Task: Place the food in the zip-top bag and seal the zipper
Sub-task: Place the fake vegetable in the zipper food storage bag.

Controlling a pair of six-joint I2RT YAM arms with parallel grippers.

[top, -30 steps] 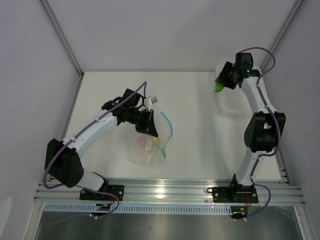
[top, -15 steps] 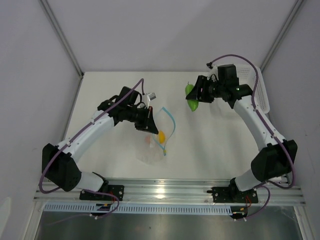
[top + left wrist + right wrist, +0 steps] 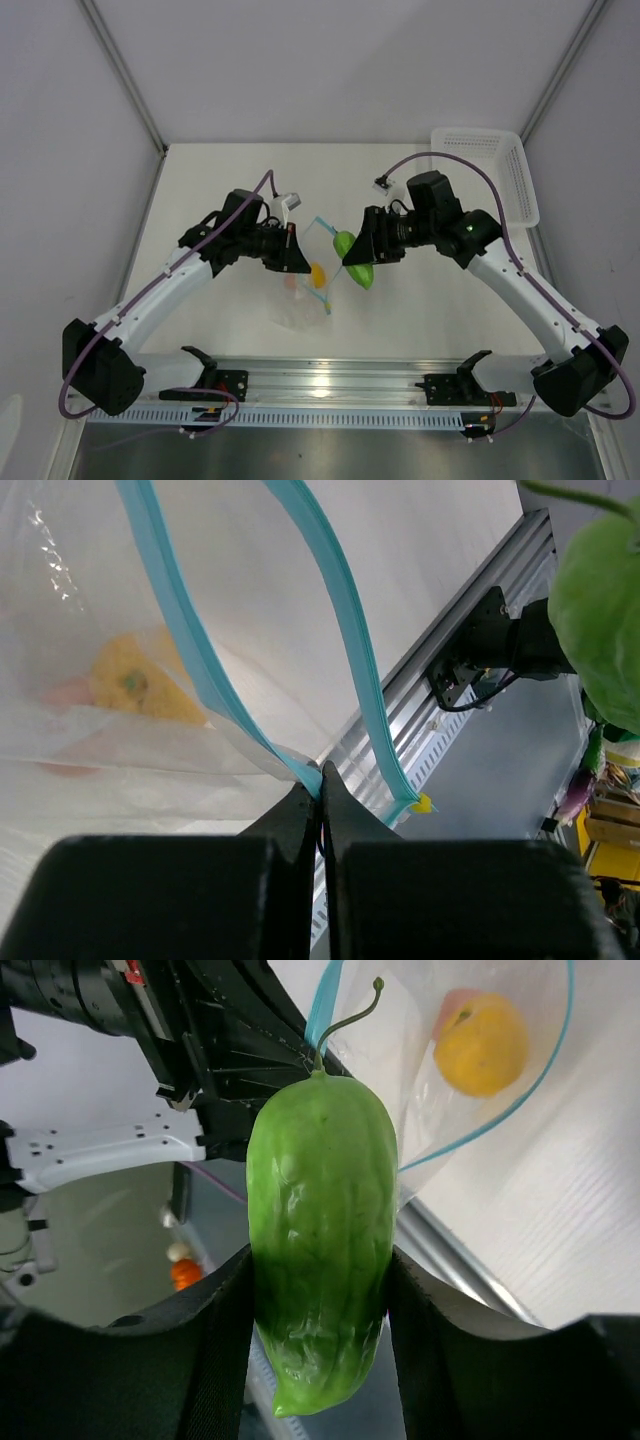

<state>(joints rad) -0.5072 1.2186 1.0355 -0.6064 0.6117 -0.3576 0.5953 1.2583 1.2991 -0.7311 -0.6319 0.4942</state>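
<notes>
Clear zip-top bag (image 3: 298, 305) gapes, zipper (image 3: 190, 650) pinched by the left end effector (image 3: 322, 802), orange-yellow piece (image 3: 135, 685) inside; right end effector (image 3: 358, 258) clamps the green piece (image 3: 320, 1230) beside its mouth.

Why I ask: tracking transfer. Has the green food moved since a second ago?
Yes: the green food moved left, from the table's far-right corner to the bag.

Green food piece (image 3: 602, 615) partly off-frame

Bright even light; soft shadows; rail (image 3: 320, 378) glare; green food (image 3: 600, 610) blurred in left wrist view.
</notes>
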